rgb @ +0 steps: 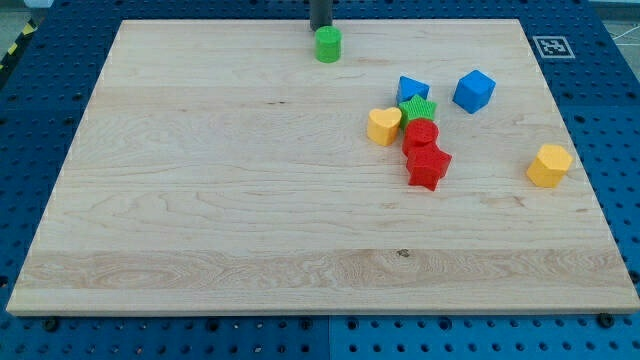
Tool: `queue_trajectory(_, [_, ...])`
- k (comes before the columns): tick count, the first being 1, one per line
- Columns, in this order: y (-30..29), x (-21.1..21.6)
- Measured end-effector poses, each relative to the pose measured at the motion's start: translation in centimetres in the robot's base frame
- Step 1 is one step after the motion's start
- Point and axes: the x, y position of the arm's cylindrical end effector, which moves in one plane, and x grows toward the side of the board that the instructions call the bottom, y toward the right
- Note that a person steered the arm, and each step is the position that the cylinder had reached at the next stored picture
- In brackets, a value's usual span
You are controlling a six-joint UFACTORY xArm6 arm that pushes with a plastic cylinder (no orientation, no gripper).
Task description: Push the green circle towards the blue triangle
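The green circle (328, 45) is a small green cylinder near the top edge of the wooden board, a little right of centre. My tip (321, 29) is the lower end of the dark rod, right behind the green circle on its top-left side, touching or nearly touching it. The blue triangle (411, 90) lies down and to the right, at the top of a tight cluster of blocks.
The cluster holds a green star (418, 108), a yellow heart (384, 126), a red circle (421, 134) and a red star (428, 166). A blue cube (474, 91) sits right of the triangle. A yellow block (549, 165) is at the right. The board (200, 200) lies on a blue pegboard table.
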Motion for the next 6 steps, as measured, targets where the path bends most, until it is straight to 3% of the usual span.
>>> queue_trajectory(3, [5.0, 7.6])
queue_trajectory(4, [4.9, 7.7])
queue_trajectory(6, [-0.6, 4.5])
